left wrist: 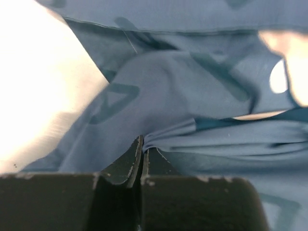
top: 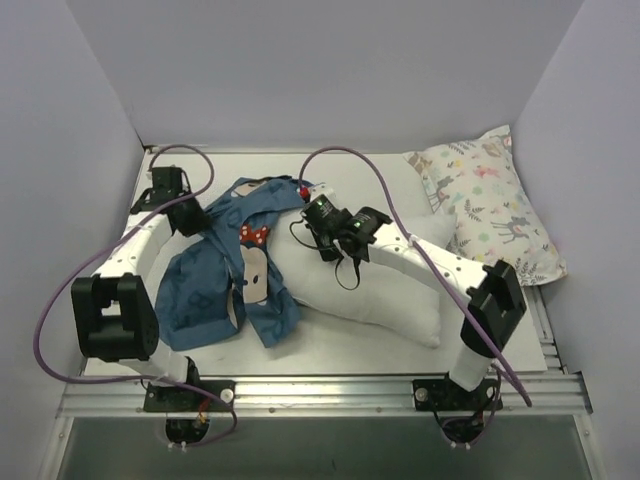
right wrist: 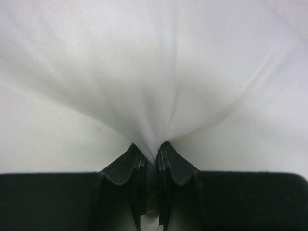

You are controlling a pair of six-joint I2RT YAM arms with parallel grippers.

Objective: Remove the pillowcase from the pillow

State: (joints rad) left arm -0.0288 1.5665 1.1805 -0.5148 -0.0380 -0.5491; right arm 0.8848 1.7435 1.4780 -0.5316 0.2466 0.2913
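Note:
The teal-blue pillowcase (top: 215, 275) with darker letters lies crumpled at the left, still over the left end of the plain white pillow (top: 385, 295), which stretches to the right. My left gripper (top: 205, 218) is shut on a fold of the pillowcase (left wrist: 192, 96); its fingertips (left wrist: 143, 146) pinch the blue fabric. My right gripper (top: 308, 215) is shut on the pillow's white fabric (right wrist: 154, 86), bunched between its fingertips (right wrist: 151, 153), near the small white-and-red patch (top: 305, 188).
A smaller pillow with pastel deer-and-leaf print (top: 492, 205) leans at the back right. White walls close in the back and both sides. A metal rail (top: 320, 392) runs along the near edge, and purple cables (top: 370, 170) loop over both arms.

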